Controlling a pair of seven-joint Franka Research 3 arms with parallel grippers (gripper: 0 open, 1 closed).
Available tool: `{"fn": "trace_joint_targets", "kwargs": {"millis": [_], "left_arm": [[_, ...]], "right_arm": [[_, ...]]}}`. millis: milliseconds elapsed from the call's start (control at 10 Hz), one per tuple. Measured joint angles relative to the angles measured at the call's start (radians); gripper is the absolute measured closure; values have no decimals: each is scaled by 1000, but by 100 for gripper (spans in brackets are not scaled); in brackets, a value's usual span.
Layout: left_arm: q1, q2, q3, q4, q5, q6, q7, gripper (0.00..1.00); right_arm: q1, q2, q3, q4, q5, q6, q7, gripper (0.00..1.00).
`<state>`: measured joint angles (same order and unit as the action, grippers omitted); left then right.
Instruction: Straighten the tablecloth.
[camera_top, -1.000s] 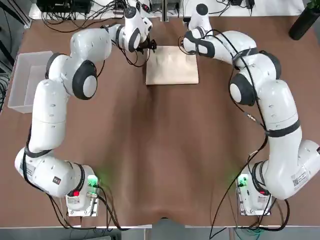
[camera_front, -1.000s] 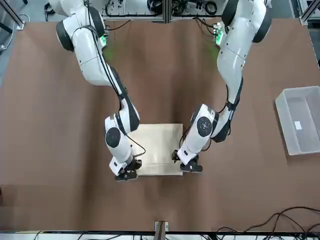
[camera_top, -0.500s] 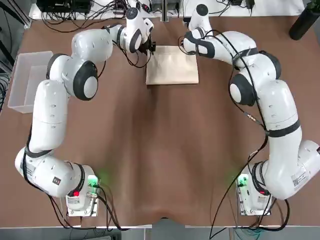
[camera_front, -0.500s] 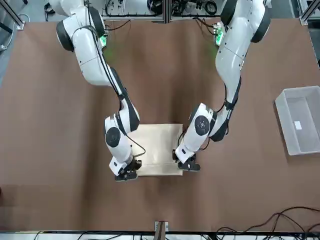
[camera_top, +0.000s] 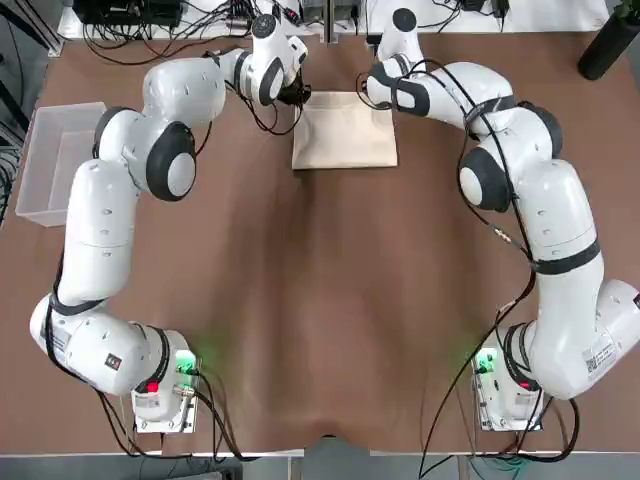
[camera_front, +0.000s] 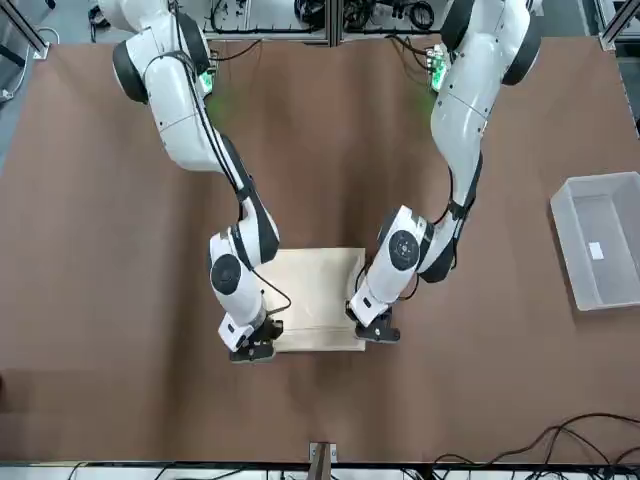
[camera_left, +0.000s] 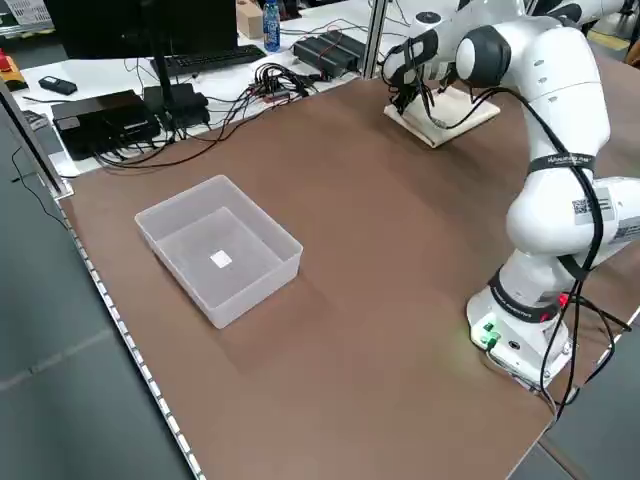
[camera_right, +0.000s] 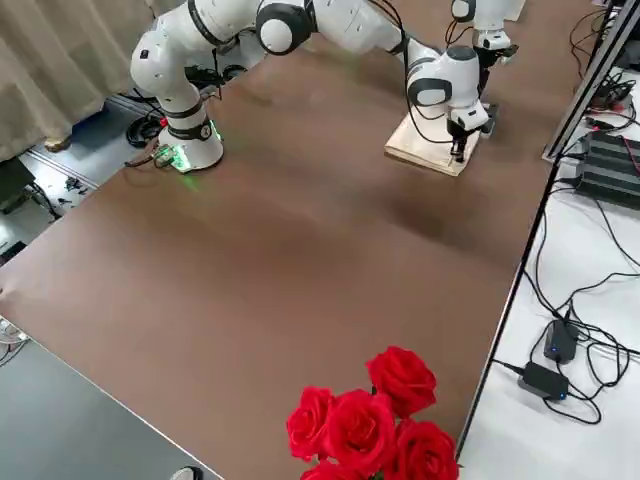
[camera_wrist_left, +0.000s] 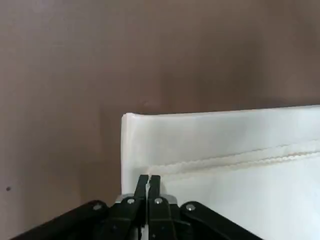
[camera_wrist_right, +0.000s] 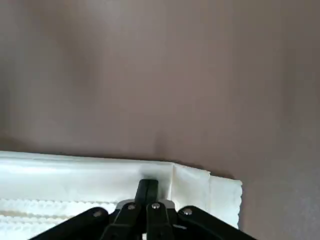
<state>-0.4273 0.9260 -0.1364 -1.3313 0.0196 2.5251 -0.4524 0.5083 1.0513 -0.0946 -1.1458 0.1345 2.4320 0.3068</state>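
Note:
The tablecloth (camera_top: 345, 132) is a cream folded rectangle lying flat at the far middle of the brown table, also seen in the front view (camera_front: 315, 295). My left gripper (camera_front: 375, 333) is down at its far left corner. In the left wrist view the gripper (camera_wrist_left: 148, 180) is shut, pinching the cloth (camera_wrist_left: 225, 145) just inside a stitched hem. My right gripper (camera_front: 255, 350) is at the far right corner. The right wrist view shows the gripper (camera_wrist_right: 148, 186) shut on the folded edge of the cloth (camera_wrist_right: 75, 167).
A clear plastic bin (camera_top: 50, 160) stands at the table's left edge, also in the left side view (camera_left: 220, 250). Red roses (camera_right: 370, 420) rise at the near corner of the right side view. Cables and electronics lie beyond the far edge.
The left gripper has closed on the cloth's far edge. The right arm and the cloth look unchanged.

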Motion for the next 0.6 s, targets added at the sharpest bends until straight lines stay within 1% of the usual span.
{"fn": "trace_joint_targets", "kwargs": {"millis": [300,600], "left_arm": [[1,-1,0,-3,0,0,1,97],[-1,-31,-6,-37,1,0,15,97]], "right_arm": [[0,0,0,0,0,0,0,99],[0,0,0,0,0,0,0,99]]}}
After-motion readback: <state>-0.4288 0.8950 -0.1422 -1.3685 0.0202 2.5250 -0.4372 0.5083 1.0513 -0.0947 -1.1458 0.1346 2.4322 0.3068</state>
